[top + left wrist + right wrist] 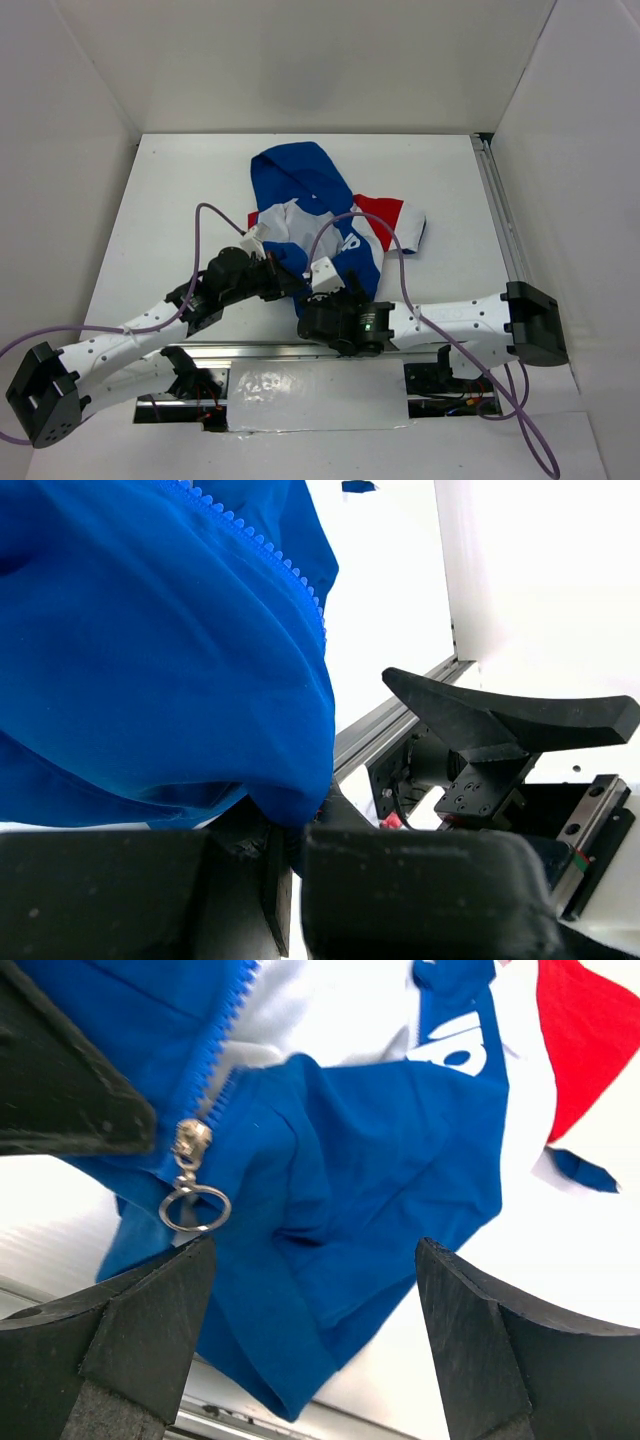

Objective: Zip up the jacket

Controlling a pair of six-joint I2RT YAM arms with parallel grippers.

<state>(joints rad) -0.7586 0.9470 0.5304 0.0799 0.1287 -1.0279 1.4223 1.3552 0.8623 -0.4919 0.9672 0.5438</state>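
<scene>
The jacket (300,175) lies on the white table, blue hood at the far end, red-and-white sleeve (385,212) to the right. My left gripper (288,281) is shut on the blue bottom hem; in the left wrist view the fabric (170,660) is pinched between the jaws (290,842). My right gripper (335,288) is open just above the hem. In the right wrist view its fingers (315,1252) straddle blue fabric, and the metal zipper slider with ring pull (190,1180) hangs just above the left finger (150,1320). The zipper teeth (215,1050) are parted above the slider.
A metal rail (500,215) runs along the table's right edge. Another rail (390,720) lies at the near edge, below the hem. White walls enclose the table on three sides. Purple cables (210,215) loop over both arms.
</scene>
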